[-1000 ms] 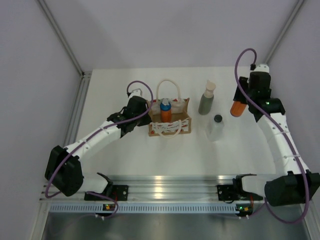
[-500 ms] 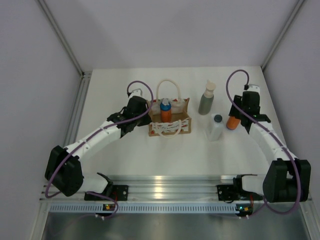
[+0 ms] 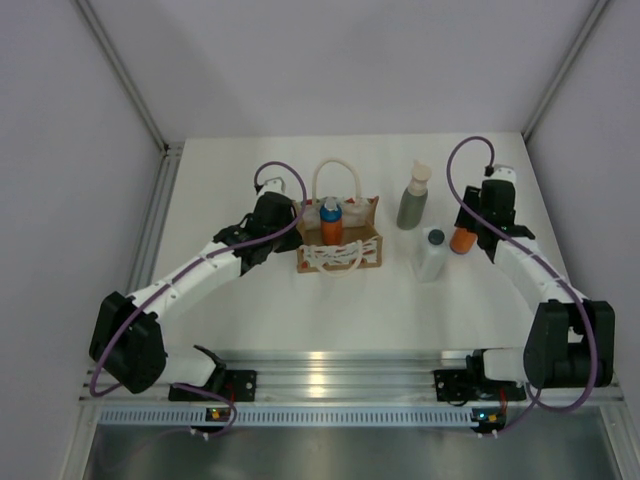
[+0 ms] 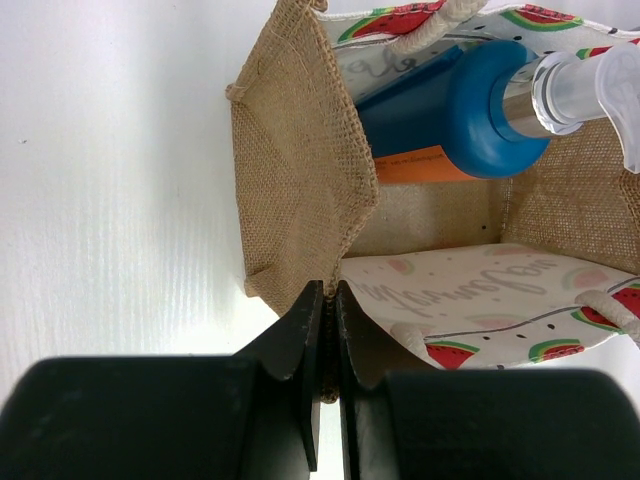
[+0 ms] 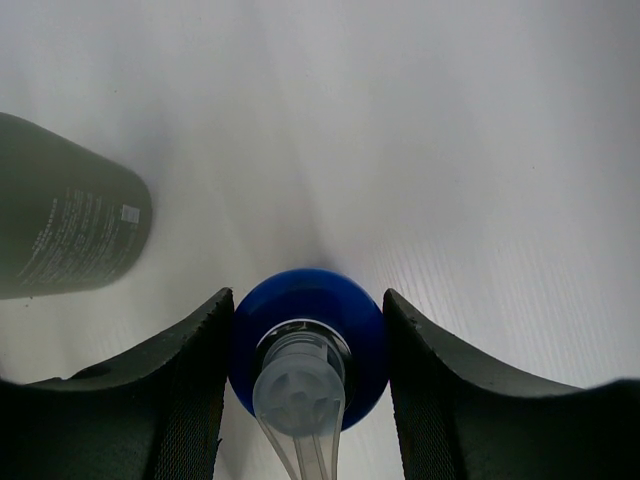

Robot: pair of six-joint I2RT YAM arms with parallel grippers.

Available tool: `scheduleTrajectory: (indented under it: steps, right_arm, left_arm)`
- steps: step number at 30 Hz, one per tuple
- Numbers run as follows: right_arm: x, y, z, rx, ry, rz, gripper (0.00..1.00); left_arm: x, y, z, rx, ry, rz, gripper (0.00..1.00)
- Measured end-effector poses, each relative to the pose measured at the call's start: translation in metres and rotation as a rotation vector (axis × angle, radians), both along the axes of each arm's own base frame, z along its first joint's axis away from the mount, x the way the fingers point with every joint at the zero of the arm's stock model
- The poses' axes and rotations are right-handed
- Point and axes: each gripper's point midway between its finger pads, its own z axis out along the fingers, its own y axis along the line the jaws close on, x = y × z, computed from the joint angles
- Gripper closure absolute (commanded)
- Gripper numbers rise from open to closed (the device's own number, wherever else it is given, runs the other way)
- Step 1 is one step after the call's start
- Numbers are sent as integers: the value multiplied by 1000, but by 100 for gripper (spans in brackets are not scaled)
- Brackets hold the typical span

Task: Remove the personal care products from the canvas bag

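Right gripper (image 5: 305, 352) has lowered orange bottle (image 3: 461, 241) beside white bottle (image 3: 431, 258).
We see it clamping the cap; left gripper (image 4: 327, 330) pinches canvas bag (image 4: 300, 180) rim.

This looks like a robot test cell in a lab. A bare white table (image 3: 300, 310) is boxed in by plain pale walls (image 3: 60, 150), with metal struts (image 3: 122, 75) running up the corners. A left arm (image 3: 200, 268) and a right arm (image 3: 535, 268), both white-and-black machines, are bolted to a slotted aluminium rail (image 3: 340, 370) along the bottom of the frame.
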Motion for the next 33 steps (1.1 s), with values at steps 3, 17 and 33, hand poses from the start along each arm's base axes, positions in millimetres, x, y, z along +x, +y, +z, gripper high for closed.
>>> scheduleTrajectory:
  steps: [3, 17, 33]
  right_arm:
    - [1, 1, 0, 5, 1, 3, 32]
    - [9, 20, 75, 46, -154, 77, 16]
    - [-57, 219, 144, 165, -296, 702, 23]
  left_arm:
    - [-1, 0, 1, 0, -2, -4, 100]
    - [-1, 0, 1, 0, -2, -5, 100]
    - [-2, -2, 0, -8, 4, -12, 100]
